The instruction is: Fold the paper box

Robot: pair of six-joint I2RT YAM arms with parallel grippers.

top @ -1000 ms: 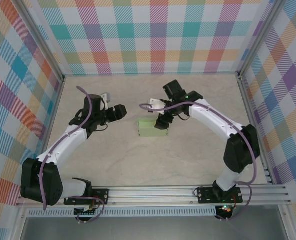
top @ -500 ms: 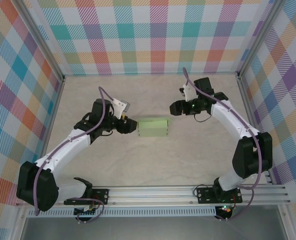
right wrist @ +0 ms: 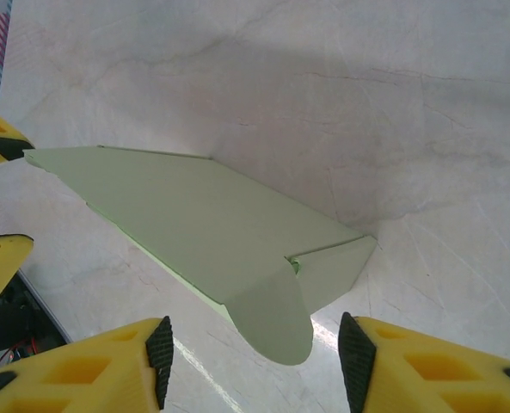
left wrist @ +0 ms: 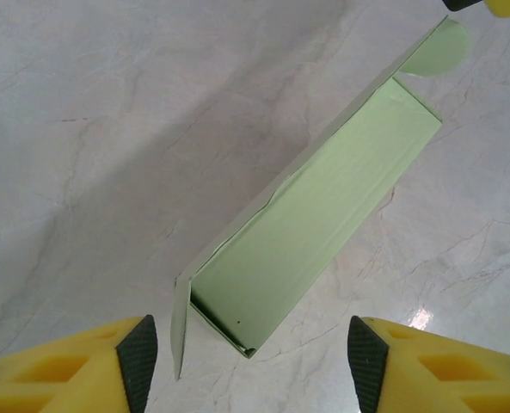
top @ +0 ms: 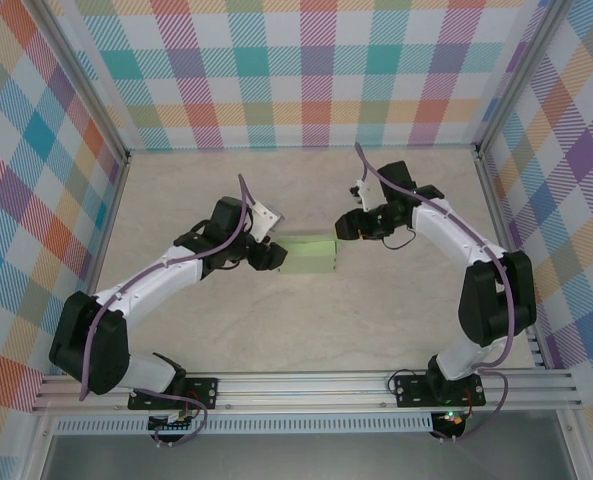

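Two grippers flank the paper box (top: 311,255), one per end. Left gripper (left wrist: 246,357): jaws partway apart, empty; box's open end just ahead, side flap (left wrist: 180,331) ajar. Right gripper (right wrist: 253,348): likewise parted, empty; rounded tab (right wrist: 272,318) just ahead, btwn fingertips. Step, prob.: closing the ends. Next: tuck tab w/o crushing card.

The whole table (top: 306,330) is viewed from above and behind by the fixed camera. The paper box (top: 311,255) is viewed closely from opposite ends by the downward-tilted wrist cameras and is shared by all views.
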